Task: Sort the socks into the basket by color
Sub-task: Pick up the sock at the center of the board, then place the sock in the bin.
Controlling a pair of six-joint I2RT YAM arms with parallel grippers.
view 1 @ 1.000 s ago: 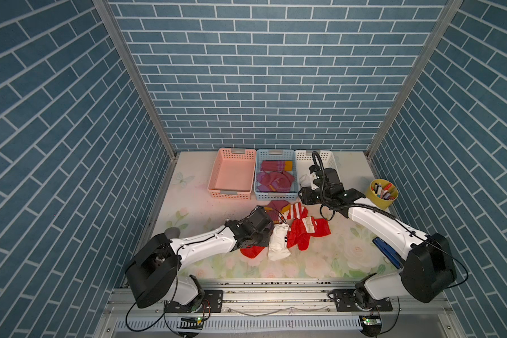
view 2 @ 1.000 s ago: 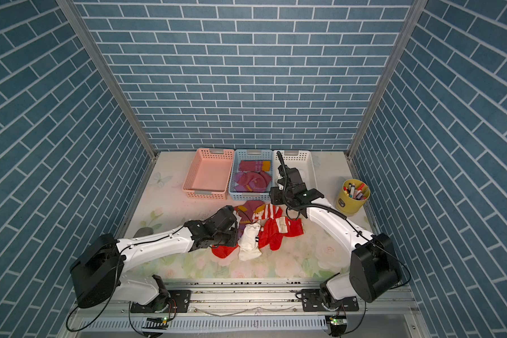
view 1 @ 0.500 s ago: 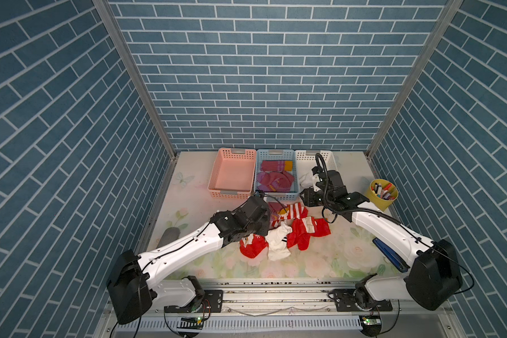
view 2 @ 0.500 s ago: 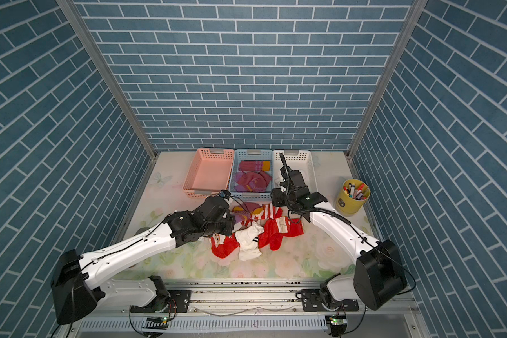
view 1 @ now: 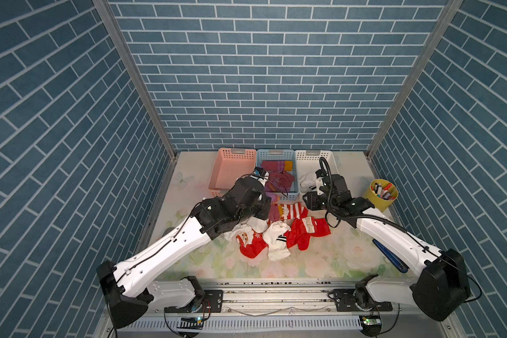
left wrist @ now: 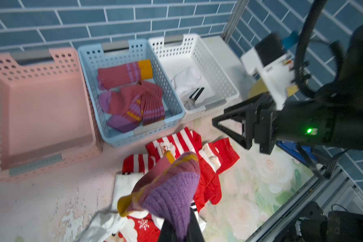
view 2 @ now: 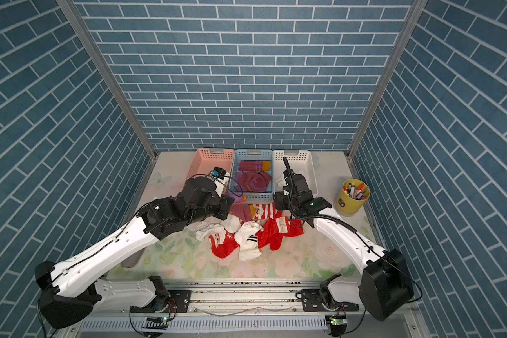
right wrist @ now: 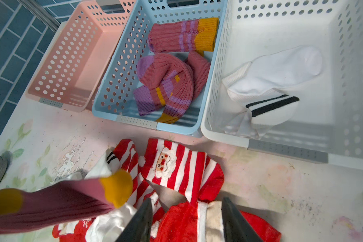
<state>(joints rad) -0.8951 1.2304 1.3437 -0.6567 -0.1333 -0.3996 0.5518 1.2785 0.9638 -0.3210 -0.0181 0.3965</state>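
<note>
On the floral table (view 1: 349, 257) a pink basket (view 1: 226, 152), a blue basket (view 1: 287, 194) containing purple socks (right wrist: 170, 83) and a white basket (view 1: 311, 155) containing one white sock (right wrist: 277, 79) stood side by side. Just before them lay a pile of red and white socks (view 1: 278, 234). Over it the left gripper (left wrist: 179, 228) pinched a purple sock (left wrist: 172, 188), while the right gripper (right wrist: 187, 199) hovered with jaws apart, gripping nothing.

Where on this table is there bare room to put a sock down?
The pink basket is empty. Bare table lies right of the sock pile, toward the yellow pen cup, and along the front rail. Crowded: before the blue basket.
</note>
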